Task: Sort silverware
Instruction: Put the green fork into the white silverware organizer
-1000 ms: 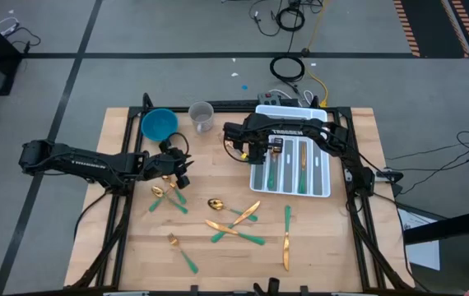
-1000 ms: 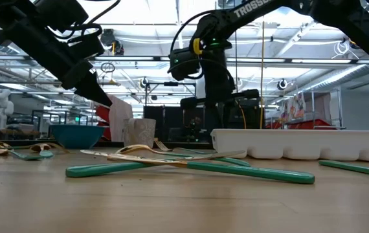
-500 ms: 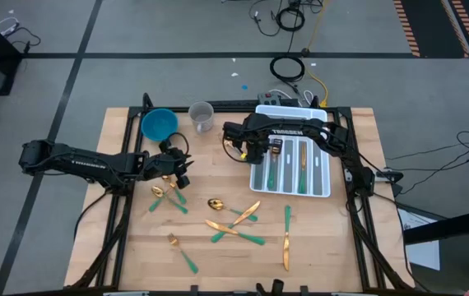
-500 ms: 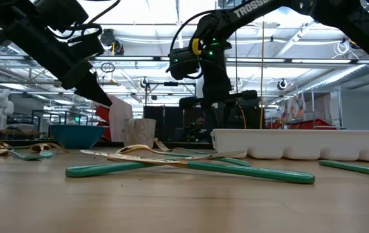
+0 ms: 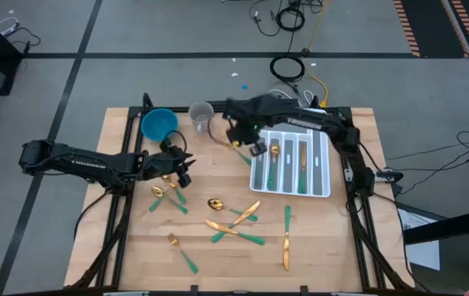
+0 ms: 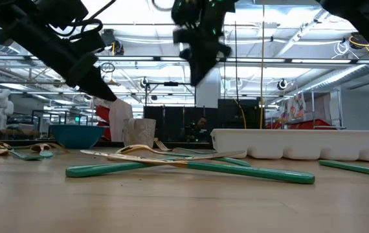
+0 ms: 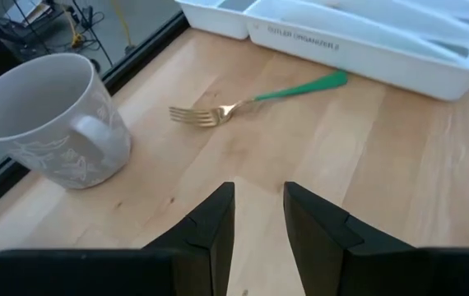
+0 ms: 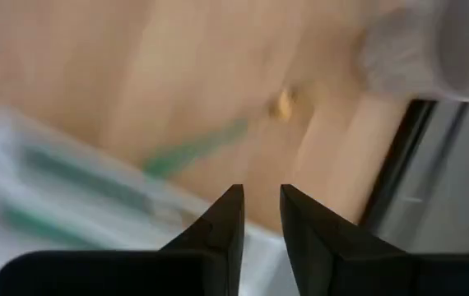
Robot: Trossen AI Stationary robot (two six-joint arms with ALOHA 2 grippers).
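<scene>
Several pieces of the silverware (image 5: 234, 222) lie loose on the bare wood in front of you: a crossed cluster of gold heads and green handles near the table's middle, a fork (image 5: 182, 252) nearer the front edge, and a long piece (image 5: 286, 238) below the tray. A few more are already laid in the slots of the white organizer tray (image 5: 327, 182) on the right side. One green-handled fork (image 7: 255, 97) lies alone on the wood between the mug (image 7: 49, 123) and the tray's near corner. Your right gripper (image 8: 257, 215) is up off the table, hovering over that gap beside the tray; its fingers stand a narrow slot apart with nothing between them, so a drop into the tray looks just finished and a fresh pick looks to be the step in hand. Your left gripper (image 7: 257, 215) hangs above the wood near the blue bowl (image 5: 159, 124), pointed toward the lone fork, its fingers parted and empty too. For the next move you would choose one piece, most likely that fork since it lies clear of the others, come down square across its slim handle, and close. The crossed pieces in the middle will want more care, because lifting one may drag its neighbour.
</scene>
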